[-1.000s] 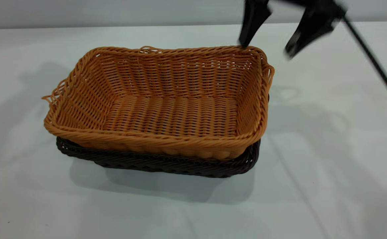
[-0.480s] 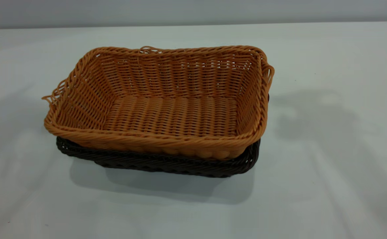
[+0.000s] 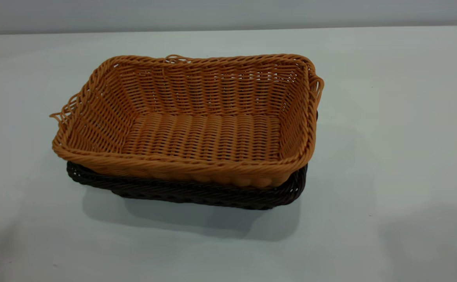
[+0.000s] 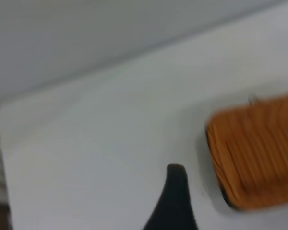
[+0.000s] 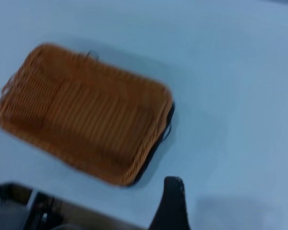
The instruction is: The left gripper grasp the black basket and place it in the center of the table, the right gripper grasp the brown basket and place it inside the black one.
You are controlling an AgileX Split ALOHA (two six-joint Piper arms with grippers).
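Observation:
The brown basket (image 3: 197, 125) sits nested inside the black basket (image 3: 213, 196) at the middle of the table (image 3: 389, 117). Only the black basket's dark rim shows beneath it. Neither gripper is in the exterior view. In the left wrist view one black finger (image 4: 175, 196) of my left gripper (image 4: 228, 191) shows above bare table, apart from the brown basket (image 4: 257, 153); its other finger is out of frame. In the right wrist view one finger (image 5: 172, 203) of my right gripper (image 5: 207, 194) hangs high above the table, away from the brown basket (image 5: 86, 115) and the black rim (image 5: 156, 153).
The white table spreads wide around the stacked baskets on all sides. A grey wall (image 3: 228, 13) runs behind its far edge. A dark edge with some equipment (image 5: 24, 206) shows beyond the table in the right wrist view.
One second ago my right gripper hung open over the brown basket's far right corner. It has since left the exterior view. The baskets have not moved.

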